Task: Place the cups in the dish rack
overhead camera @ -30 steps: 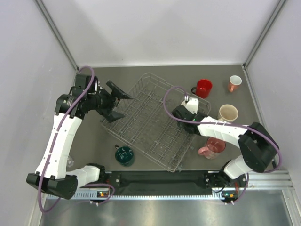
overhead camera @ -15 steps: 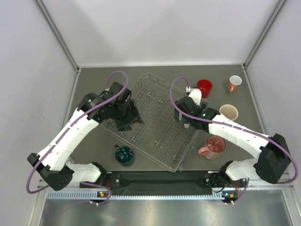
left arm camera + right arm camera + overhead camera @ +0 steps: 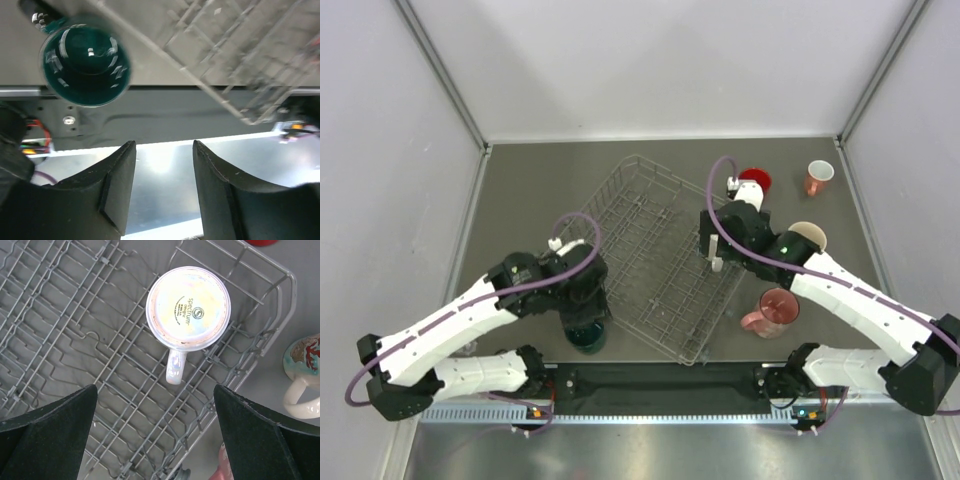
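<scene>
The dish rack [image 3: 640, 250] lies at an angle mid-table. An iridescent white mug [image 3: 188, 307] stands upside down in its right end. My right gripper [image 3: 155, 388] hangs open above it, holding nothing; in the top view it [image 3: 720, 242] mostly hides the mug. My left gripper [image 3: 583, 318] is open and empty just above the dark teal mug [image 3: 585, 338], which shows upper left in the left wrist view [image 3: 85, 67]. On the table right of the rack are a red mug [image 3: 757, 180], a salmon mug [image 3: 817, 177], a cream mug [image 3: 807, 238] and a pink mug [image 3: 772, 312].
The rack's near corner [image 3: 245, 60] lies right of the teal mug. The left fingers [image 3: 112, 190] hang behind the metal rail along the table's front edge [image 3: 650, 380]. Grey walls close in the left, right and back.
My left arm swung from the rack's far left side down to the near side, over the teal mug. My right arm rose almost straight up.
</scene>
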You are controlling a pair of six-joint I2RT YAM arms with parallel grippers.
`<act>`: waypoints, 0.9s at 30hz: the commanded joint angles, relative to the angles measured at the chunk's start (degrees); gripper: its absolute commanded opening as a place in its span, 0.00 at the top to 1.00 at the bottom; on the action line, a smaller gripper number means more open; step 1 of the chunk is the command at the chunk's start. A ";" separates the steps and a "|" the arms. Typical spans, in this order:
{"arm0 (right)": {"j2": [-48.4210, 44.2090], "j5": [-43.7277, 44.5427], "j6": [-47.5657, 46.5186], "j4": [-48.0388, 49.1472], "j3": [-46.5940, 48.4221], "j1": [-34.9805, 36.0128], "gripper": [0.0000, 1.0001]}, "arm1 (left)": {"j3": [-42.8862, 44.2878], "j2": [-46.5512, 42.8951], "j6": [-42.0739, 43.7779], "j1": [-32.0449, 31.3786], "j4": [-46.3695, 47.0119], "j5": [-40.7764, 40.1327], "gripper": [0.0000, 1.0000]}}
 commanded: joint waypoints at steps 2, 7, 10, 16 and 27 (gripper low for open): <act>-2.91 -1.10 -2.38 -0.57 0.20 0.49 0.00 | -5.41 -4.54 -4.52 -5.90 -4.55 -7.85 0.46; -8.62 -0.83 -3.09 1.72 -3.04 0.31 0.00 | -8.76 -5.70 -0.41 -8.55 1.58 -11.02 0.44; -10.91 -0.66 -3.26 2.78 -3.76 0.40 0.00 | -11.22 -4.20 2.15 -8.73 3.45 -10.77 0.42; -12.14 -1.27 -3.09 3.57 -3.84 0.31 0.00 | -14.65 -1.83 4.53 -8.81 7.23 -11.55 0.40; -13.72 -4.27 -2.38 9.89 -6.57 0.31 0.00 | -24.75 -2.97 6.46 -8.81 18.38 -6.29 0.46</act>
